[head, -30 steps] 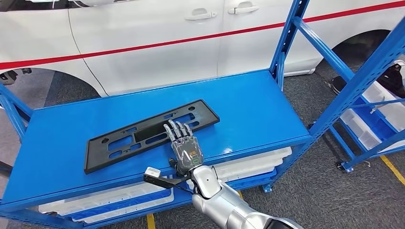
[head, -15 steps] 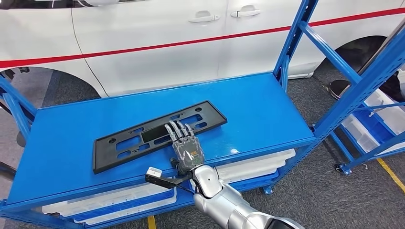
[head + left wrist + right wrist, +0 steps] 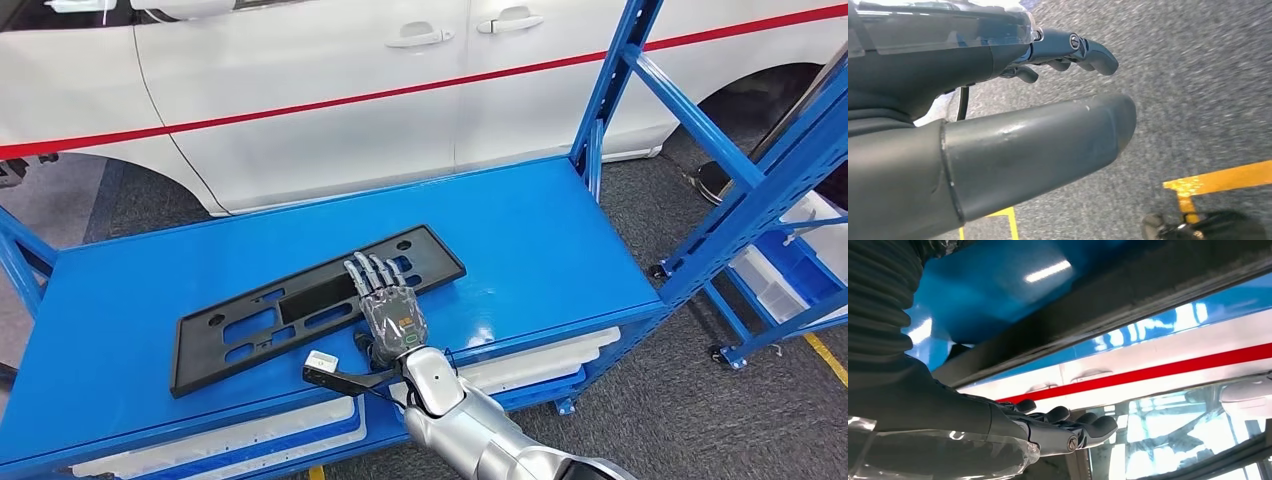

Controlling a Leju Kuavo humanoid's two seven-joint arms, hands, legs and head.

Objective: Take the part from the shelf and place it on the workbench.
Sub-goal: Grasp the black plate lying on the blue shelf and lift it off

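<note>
On the blue shelf deck (image 3: pixel 560 230), toward its near-left half, the part (image 3: pixel 250 315) is lying flat: a long black slotted plate w/ its long axis running diagonally, near-left end down by the front edge, far-right end reaching toward the middle of the deck.

Right hand (image 3: pixel 390 305) is lying over the plate's near long edge, right of the plate's middle, fingers (image 3: pixel 372 268) stretched out flat and pointing away from the robot, so roughly across the long axis. Fingertips are sitting over the plate, palm over bare deck just beside it. The hand is spread, not gripping anything; whether the fingers are actually touching the plate I can't tell from the head view. In the right wrist view the right hand's dark fingers (image 3: pixel 1083 427) are showing straight, nothing between them.

Left hand (image 3: pixel 998 125) is hanging low over grey floor w/ yellow tape marks, well apart from the shelf; it is holding nothing, fingers loosely curled w/ the thumb apart.

So the right hand is the nearer one by far (the left isn't in play). My read: the grab is calling for the fingers to close round that near long edge.

Beyond the shelf a white car (image 3: pixel 300 80) w/ a red stripe is standing; more blue racking (image 3: pixel 760 160) is at the right.
</note>
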